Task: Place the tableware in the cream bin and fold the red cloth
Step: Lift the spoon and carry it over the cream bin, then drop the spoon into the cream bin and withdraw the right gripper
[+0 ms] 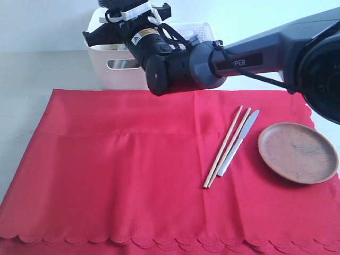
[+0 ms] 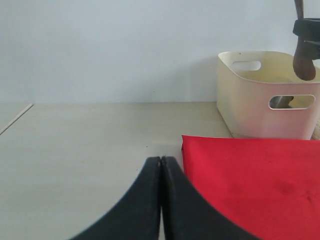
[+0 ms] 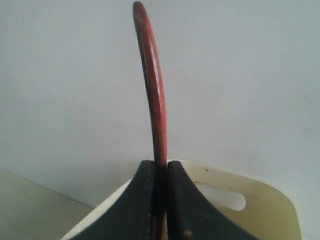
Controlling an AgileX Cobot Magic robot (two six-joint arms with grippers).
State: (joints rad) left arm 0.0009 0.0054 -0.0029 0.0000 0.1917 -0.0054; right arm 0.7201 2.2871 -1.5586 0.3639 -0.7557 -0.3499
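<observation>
pale wall and a light tabletop (image 2: 90, 150) carry the red cloth (image 1: 117, 170), which is spread flat with its scalloped hem at the near edge. the brown wooden spoon (image 3: 155, 100) is off the cloth, pinched in the right tool (image 3: 161, 166), whose jaws are nearly together on it. its long axis stands close to upright, with the slim curved handle up and the darker bowl end hanging down over the opening of the cream bin (image 1: 103, 74). the bin stands just behind the cloth's far edge. something dull shows through its oval cut-out handle, too little to name. a white perforated basket (image 1: 202, 27) peeks out behind the arm.

the pair of chopsticks (image 1: 227, 147) and the metal knife (image 1: 238, 143) lie side by side on the cloth, slanting from near-centre toward the far right, blade end away. the round wooden plate (image 1: 297, 152) sits flat to their right, apart from them. the left tool (image 2: 161, 160) hangs over bare tabletop near a cloth corner, jaws pressed together on nothing.
</observation>
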